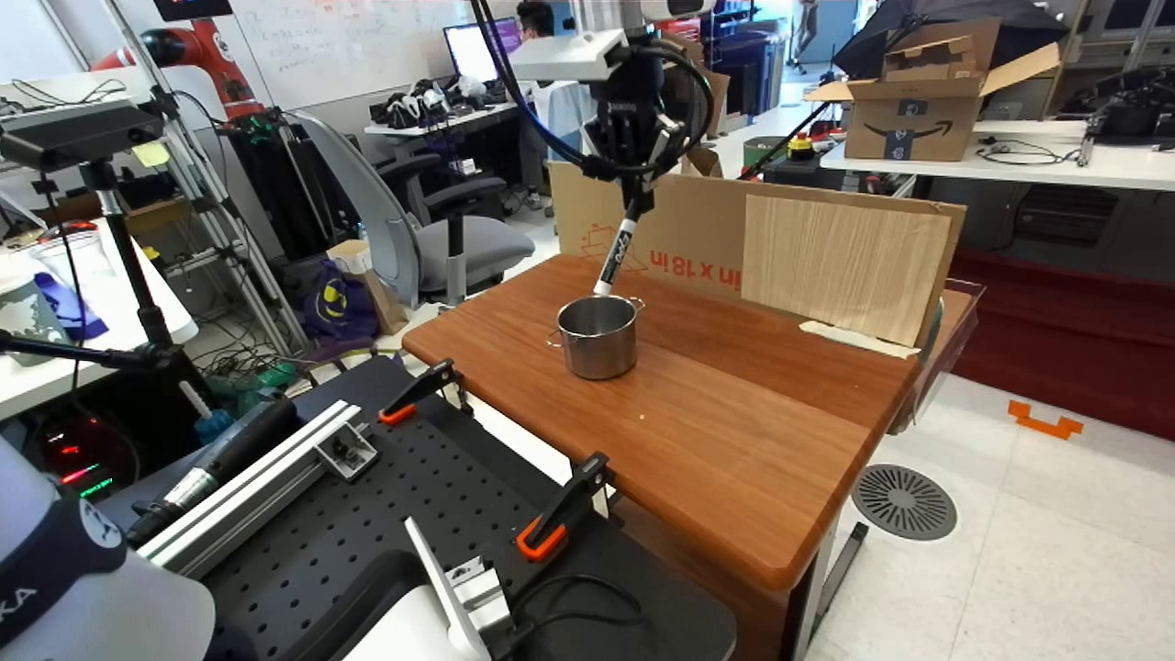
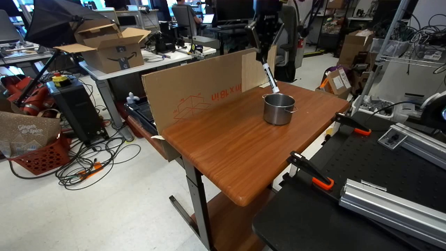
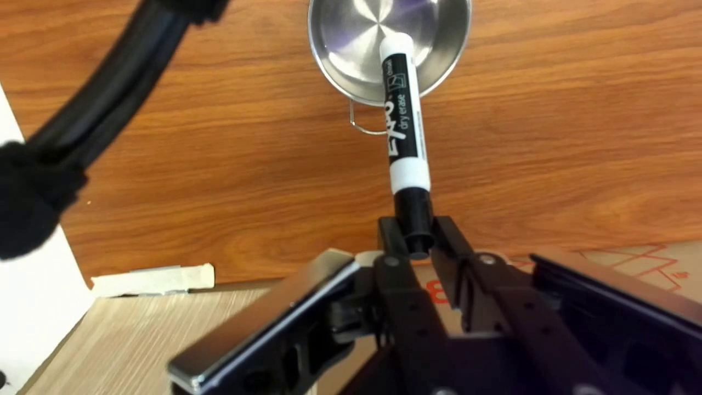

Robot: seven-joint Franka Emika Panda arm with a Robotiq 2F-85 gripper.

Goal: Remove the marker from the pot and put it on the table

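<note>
"What do the jaws have?"
"The marker, gripped by its black end, lower middle of the wrist view."
"Clear of the pot?"
"Yes; it tilts, white end just above the rim in both exterior views."
"And the pot?"
"Upright on the desk, mid-frame in an exterior view."

In an exterior view, a big white board hangs at eleven o'clock. A grey chair stands at ten, a white desk at two. The pale floor has a round grate at four. Bright light shines at one.
</note>
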